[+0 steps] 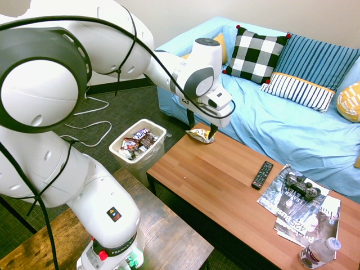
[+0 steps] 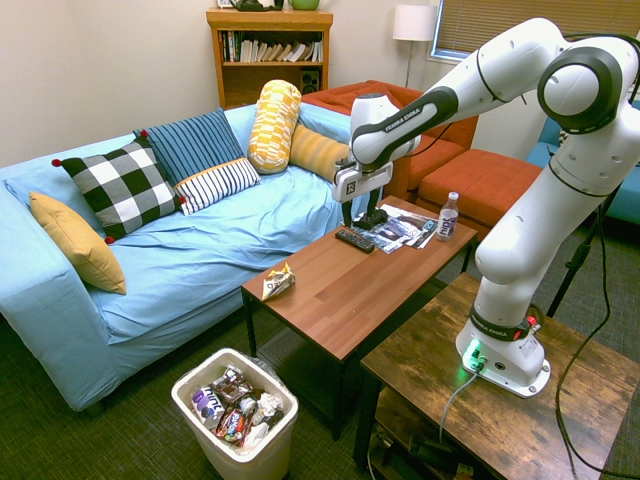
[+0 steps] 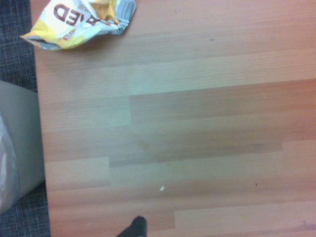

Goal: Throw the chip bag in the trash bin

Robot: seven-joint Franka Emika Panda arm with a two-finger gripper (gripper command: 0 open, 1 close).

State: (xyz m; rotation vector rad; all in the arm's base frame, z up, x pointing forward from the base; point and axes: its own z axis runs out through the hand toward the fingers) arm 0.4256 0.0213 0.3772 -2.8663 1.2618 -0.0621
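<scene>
Hovered with gripper [image 2: 360, 217] fingers parted and empty above the coffee table [image 2: 350, 290], apart from the chip bag [image 2: 277, 283] lying crumpled at its corner nearest the trash bin [image 2: 235, 457] (wrappers inside).

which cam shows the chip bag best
The wrist view: the chip bag is close, unblocked, its yellow foil and red print clear, though cut by the picture's edge. The second exterior view shows it whole but small; in the first a gripper finger covers its edge.
</scene>
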